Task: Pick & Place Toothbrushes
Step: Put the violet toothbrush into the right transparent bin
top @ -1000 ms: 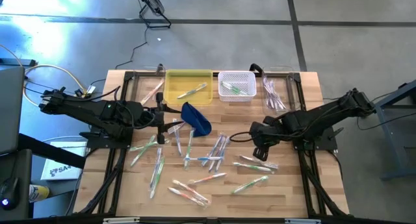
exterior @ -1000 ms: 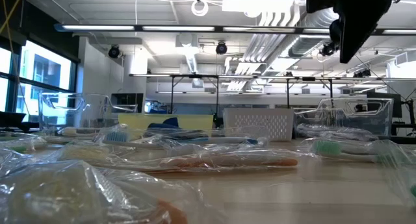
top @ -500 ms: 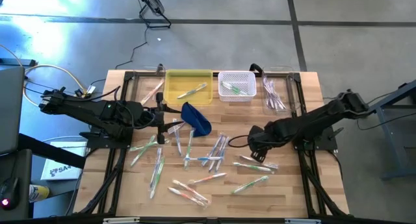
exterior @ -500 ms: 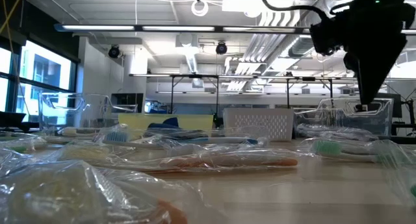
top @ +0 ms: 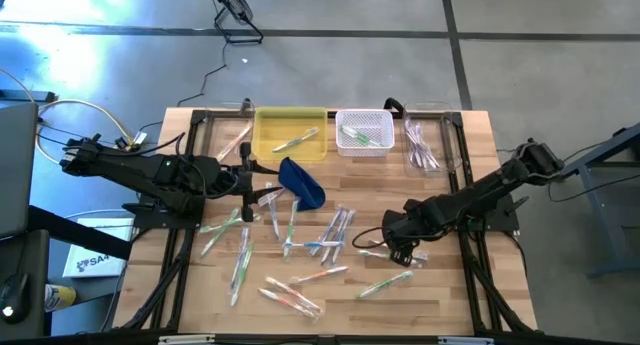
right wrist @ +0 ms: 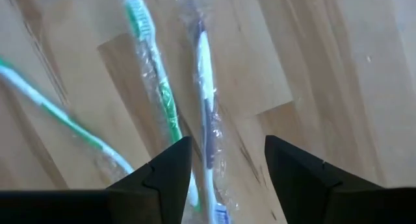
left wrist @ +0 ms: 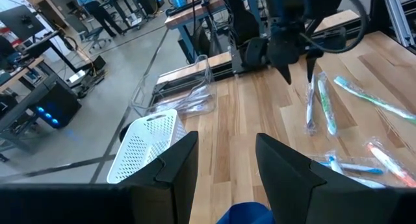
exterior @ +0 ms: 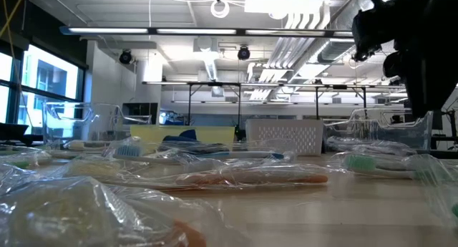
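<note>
- Wooden slats form the table [top: 440, 295], which is seen from above on a grey concrete floor; in the low view a workshop with ceiling lights and ducts is seen behind it.
- At the left edge, the left arm is stretched across the table, and its left end effector [top: 247, 181] is held beside the dark blue pouch [top: 303, 181]. In the left wrist view its two fingers [left wrist: 179, 164] are seen spread apart, with nothing between them.
- Along the far edge, four containers are ranged in a row: a clear tray [top: 228, 135], a yellow tray [top: 290, 132] with one brush in it, a white basket [top: 364, 132] with green brushes, and a clear tray [top: 424, 143] with pale brushes.
- Across the middle of the table, the toothbrushes [top: 300, 295] are scattered loose in clear wrappers, from the left side near the left arm to the right side.
- At the right, the right end effector [top: 399, 244] is lowered over a small group of wrapped brushes. In the right wrist view its fingers [right wrist: 166, 169] are seen spread, astride a blue-and-white toothbrush [right wrist: 205, 74], with a green toothbrush [right wrist: 156, 68] just beside it; nothing is pinched.
- In the low view, an orange wrapped toothbrush [exterior: 265, 178] lies in the foreground, and the right arm [exterior: 415, 39] is seen at the upper right.
</note>
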Controlling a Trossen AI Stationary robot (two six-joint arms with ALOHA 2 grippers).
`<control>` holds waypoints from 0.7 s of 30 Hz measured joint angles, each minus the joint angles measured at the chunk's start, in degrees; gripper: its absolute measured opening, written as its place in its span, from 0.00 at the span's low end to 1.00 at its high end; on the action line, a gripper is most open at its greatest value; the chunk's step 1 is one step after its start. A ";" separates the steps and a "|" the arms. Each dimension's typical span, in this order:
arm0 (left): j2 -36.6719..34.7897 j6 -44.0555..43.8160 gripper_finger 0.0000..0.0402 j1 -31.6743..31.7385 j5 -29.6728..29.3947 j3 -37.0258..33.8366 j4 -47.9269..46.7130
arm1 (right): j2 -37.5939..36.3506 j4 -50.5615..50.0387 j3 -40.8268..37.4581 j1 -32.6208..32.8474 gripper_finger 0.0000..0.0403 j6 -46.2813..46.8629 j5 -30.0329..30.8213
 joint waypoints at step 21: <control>0.00 -0.44 0.37 -0.02 0.00 0.00 -0.01 | -0.02 4.56 -1.95 4.00 0.47 0.08 5.04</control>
